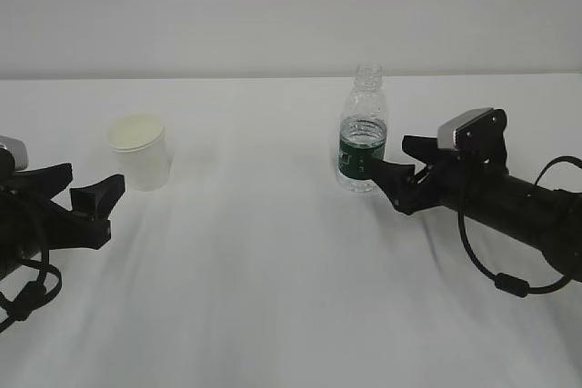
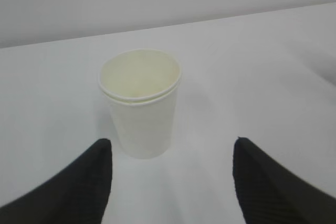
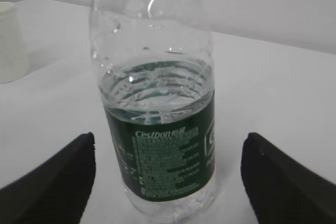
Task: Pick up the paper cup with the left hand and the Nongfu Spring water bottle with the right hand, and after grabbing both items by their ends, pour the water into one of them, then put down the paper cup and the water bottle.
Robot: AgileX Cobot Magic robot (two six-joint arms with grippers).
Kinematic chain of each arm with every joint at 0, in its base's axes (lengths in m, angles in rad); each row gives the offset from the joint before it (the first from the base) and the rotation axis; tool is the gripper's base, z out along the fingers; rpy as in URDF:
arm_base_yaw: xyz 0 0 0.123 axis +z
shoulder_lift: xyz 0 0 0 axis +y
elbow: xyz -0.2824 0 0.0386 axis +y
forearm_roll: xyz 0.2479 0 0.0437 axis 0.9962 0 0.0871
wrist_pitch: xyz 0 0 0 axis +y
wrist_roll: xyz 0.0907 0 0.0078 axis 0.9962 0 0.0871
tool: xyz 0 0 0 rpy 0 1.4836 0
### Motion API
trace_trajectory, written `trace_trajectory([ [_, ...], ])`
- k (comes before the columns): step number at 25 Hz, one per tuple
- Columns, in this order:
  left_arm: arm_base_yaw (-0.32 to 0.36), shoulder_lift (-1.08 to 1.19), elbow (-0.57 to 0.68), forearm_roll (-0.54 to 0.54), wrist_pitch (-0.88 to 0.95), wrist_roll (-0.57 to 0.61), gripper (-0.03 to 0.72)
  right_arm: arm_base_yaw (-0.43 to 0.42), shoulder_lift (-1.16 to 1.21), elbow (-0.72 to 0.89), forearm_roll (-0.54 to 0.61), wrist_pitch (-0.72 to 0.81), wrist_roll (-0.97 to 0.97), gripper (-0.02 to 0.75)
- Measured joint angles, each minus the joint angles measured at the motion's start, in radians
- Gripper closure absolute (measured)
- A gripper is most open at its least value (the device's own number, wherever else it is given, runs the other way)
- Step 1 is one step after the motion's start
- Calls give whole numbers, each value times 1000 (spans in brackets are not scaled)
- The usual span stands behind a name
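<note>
Exterior view: the paper cup (image 1: 140,151) stands upright at ten o'clock on the white surface (image 1: 273,270), the Cestbon water bottle (image 1: 363,129) at one o'clock, well apart. Both grippers are at the approach step. The left gripper (image 1: 86,190) has its jaws spread short of the cup; the right gripper (image 1: 393,159) jaws gape, just short of the bottle. Next, I judge, each advances and closes.

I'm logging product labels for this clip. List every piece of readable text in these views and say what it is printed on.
"Cestbon": white lettering on the dark green label of the water bottle, right wrist view.
Small white lines beneath it: too small to read.
A partial white mark at the label's right edge: cut off, unreadable.
Paper cup: no text visible.
</note>
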Motion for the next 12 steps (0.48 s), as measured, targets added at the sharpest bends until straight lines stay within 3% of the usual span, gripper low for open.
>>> trace_trajectory([
  [12,0,0,0,2,-2,0,174,65,46,-86,-5,-2,0,85],
])
